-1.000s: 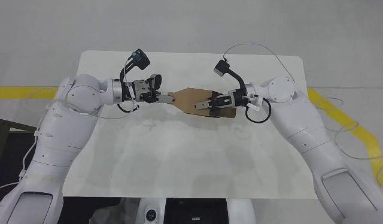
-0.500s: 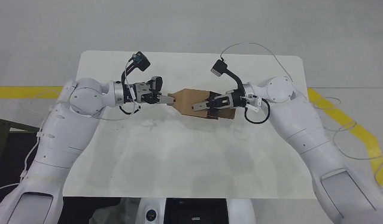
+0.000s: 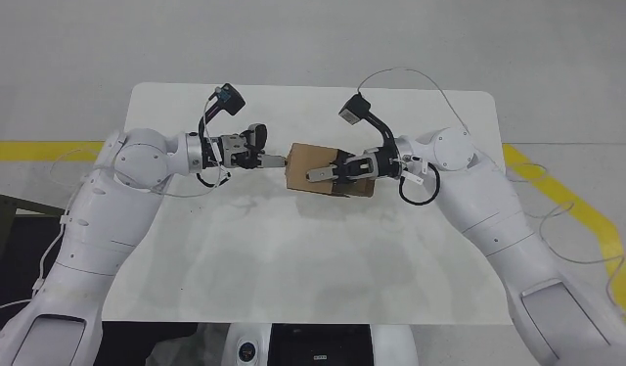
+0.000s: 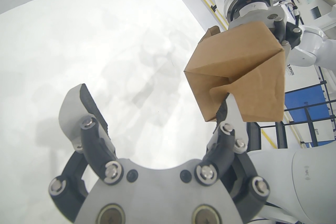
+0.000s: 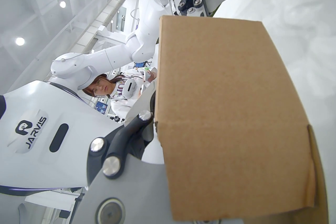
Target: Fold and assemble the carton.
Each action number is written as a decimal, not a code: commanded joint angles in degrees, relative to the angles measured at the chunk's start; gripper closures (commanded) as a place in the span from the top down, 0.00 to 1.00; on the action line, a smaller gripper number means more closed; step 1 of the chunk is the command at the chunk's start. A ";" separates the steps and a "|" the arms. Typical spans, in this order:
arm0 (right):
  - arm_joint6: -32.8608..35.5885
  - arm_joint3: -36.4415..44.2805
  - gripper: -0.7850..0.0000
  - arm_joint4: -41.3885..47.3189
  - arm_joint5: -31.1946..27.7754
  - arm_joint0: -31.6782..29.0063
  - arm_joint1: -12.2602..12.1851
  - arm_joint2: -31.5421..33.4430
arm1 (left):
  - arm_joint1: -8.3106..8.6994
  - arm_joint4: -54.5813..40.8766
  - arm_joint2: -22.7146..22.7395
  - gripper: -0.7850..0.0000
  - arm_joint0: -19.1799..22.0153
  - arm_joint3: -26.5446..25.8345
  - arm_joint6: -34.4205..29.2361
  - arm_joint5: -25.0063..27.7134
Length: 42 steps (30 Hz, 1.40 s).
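L gripper (image 4: 156, 97): wide open — one fingertip touches flap edge of the carton (image 4: 236, 70).
R gripper (image 3: 313, 175): clamped on carton wall, opposite side.
carton: brown, box-shaped — between both grippers, over table (image 3: 293, 258).

Carton and arms bar the table's middle; room lies before and behind.

The carton (image 3: 318, 167) hangs above the middle of the table (image 3: 293, 288), and together with both arms it makes a bar from side to side. The left gripper (image 3: 269, 159) stands spread wide at the carton's left end; one finger (image 4: 231, 109) touches the folded end, while the other (image 4: 86, 101) is well apart, with a gap between. The right gripper (image 3: 331, 173) is clamped on the carton's right part and blocks that end. Broad open tabletop stretches on the robot's side of the bar. On the far side two wrist cameras (image 3: 228, 95) stick out, and a white cable (image 3: 430, 77) arches over the right corner.
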State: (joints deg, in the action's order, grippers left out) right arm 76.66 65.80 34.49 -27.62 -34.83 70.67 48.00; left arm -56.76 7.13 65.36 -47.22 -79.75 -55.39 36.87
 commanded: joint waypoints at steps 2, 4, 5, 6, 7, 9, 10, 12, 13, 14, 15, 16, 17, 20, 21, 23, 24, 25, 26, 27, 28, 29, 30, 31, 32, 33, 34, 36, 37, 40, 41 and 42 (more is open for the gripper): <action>0.01 0.37 0.00 0.75 0.01 -0.14 0.06 -0.03 | 0.02 -0.21 -0.36 1.00 -0.17 -0.61 0.00 -0.15; 0.05 0.53 0.00 1.01 0.05 -0.16 0.09 -0.07 | 0.01 -0.58 -0.59 1.00 -0.24 -0.98 0.15 -0.20; 0.02 0.65 0.00 1.23 0.02 -0.21 0.11 -0.09 | 0.01 -0.76 -0.69 1.00 -0.24 -1.14 0.17 -0.29; 0.04 0.68 0.00 1.38 0.04 -0.25 0.13 -0.12 | 0.01 -0.94 -0.76 1.00 -0.20 -1.29 0.20 -0.27; 0.06 0.74 0.00 1.51 0.06 -0.28 0.14 -0.15 | 0.02 -1.18 -0.81 1.00 -0.17 -1.36 0.24 -0.30; 0.09 0.87 0.00 1.84 0.09 -0.36 0.19 -0.21 | 0.02 -1.82 -0.86 1.00 -0.06 -1.47 0.31 -0.32; 0.09 0.90 0.00 1.89 0.09 -0.37 0.20 -0.24 | 0.03 -2.13 -0.88 1.00 0.00 -1.48 0.36 -0.29; 0.12 0.99 0.00 2.09 0.12 -0.42 0.23 -0.30 | 0.02 -3.09 -1.05 1.00 0.07 -1.59 0.21 -0.19; 0.15 1.03 0.00 2.15 0.15 -0.42 0.25 -0.33 | 0.01 -3.42 -1.15 1.00 0.13 -1.69 0.10 -0.13; 0.17 1.06 0.00 2.17 0.17 -0.42 0.26 -0.36 | 0.01 -3.69 -1.23 1.00 0.17 -1.72 0.04 -0.12; 0.18 1.09 0.00 2.19 0.18 -0.42 0.27 -0.38 | 0.00 -4.11 -1.35 1.00 0.17 -1.80 0.00 -0.05; 0.18 1.08 0.00 2.20 0.18 -0.41 0.28 -0.39 | -0.01 -4.42 -1.49 1.00 0.20 -1.93 -0.13 0.06; 0.18 1.08 0.00 2.20 0.18 -0.40 0.29 -0.40 | -0.01 -4.68 -1.61 1.00 0.25 -2.01 -0.19 0.14; 0.19 1.11 0.00 2.34 0.19 -0.42 0.31 -0.43 | -0.04 -5.29 -1.97 1.00 0.38 -2.29 -0.41 0.21; 0.27 1.08 0.00 2.34 0.27 -0.40 0.31 -0.45 | -0.04 -5.38 -2.07 1.00 0.42 -2.34 -0.45 0.23; 0.33 1.05 0.00 2.29 0.33 -0.34 0.32 -0.47 | -0.04 -5.48 -2.24 1.00 0.48 -2.37 -0.46 0.22; 0.35 1.04 0.00 2.27 0.35 -0.32 0.32 -0.47 | -0.04 -5.50 -2.30 1.00 0.53 -2.40 -0.43 0.23; 0.37 0.92 0.00 2.30 0.37 -0.33 0.33 -0.47 | -0.04 -5.51 -2.39 1.00 0.55 -2.44 -0.40 0.29; 0.34 0.86 0.00 2.38 0.34 -0.33 0.34 -0.46 | -0.04 -5.58 -2.49 1.00 0.57 -2.44 -0.41 0.36; 0.31 0.76 0.00 2.58 0.31 -0.36 0.36 -0.42 | -0.04 -5.67 -2.56 1.00 0.60 -2.43 -0.46 0.43; 0.26 0.66 0.00 2.85 0.26 -0.40 0.36 -0.33 | -0.03 -5.74 -2.61 1.00 0.63 -2.35 -0.50 0.43; 0.25 0.58 0.00 2.99 0.25 -0.42 0.34 -0.23 | -0.02 -5.94 -2.66 1.00 0.62 -2.28 -0.60 0.41; 0.26 0.43 0.00 3.01 0.26 -0.44 0.30 -0.10 | 0.00 -6.26 -2.62 1.00 0.60 -2.10 -0.62 0.30; 0.24 0.32 0.00 3.06 0.24 -0.49 0.25 0.05 | 0.02 -6.70 -2.55 1.00 0.55 -1.92 -0.58 0.15; 0.20 0.23 0.00 3.29 0.20 -0.60 0.20 0.25 | 0.04 -7.30 -2.49 1.00 0.50 -1.80 -0.56 0.02; 0.19 0.16 0.00 3.60 0.18 -0.73 0.13 0.47 | 0.06 -7.77 -2.47 1.00 0.48 -1.71 -0.72 -0.08; 0.17 0.21 0.00 3.77 0.17 -0.83 0.06 0.68 | 0.09 -8.09 -2.43 1.00 0.51 -1.67 -0.87 -0.13; -0.03 0.59 0.00 4.61 -0.04 -1.25 -0.04 1.09 | 0.11 -8.86 -2.47 1.00 0.47 -1.58 -1.17 -0.14; -0.01 0.78 0.00 4.78 -0.01 -1.42 -0.10 1.22 | 0.12 -9.35 -2.51 1.00 0.42 -1.46 -1.32 -0.21; 0.04 1.50 0.00 5.88 0.04 -2.05 -0.23 1.55 | 0.13 -10.77 -2.62 1.00 0.27 -1.01 -1.63 -0.46; 0.12 1.64 0.00 6.15 0.11 -2.26 -0.29 1.67 | 0.14 -11.26 -2.59 1.00 0.26 -0.83 -1.64 -0.51; 0.14 1.84 0.00 6.53 0.13 -2.48 -0.34 1.78 | 0.15 -11.64 -2.52 1.00 0.27 -0.66 -1.61 -0.53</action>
State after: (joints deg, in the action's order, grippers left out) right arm 76.76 67.49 40.69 -27.54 -37.12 70.38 49.68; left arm -56.62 -4.11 62.77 -46.96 -80.59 -57.03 36.38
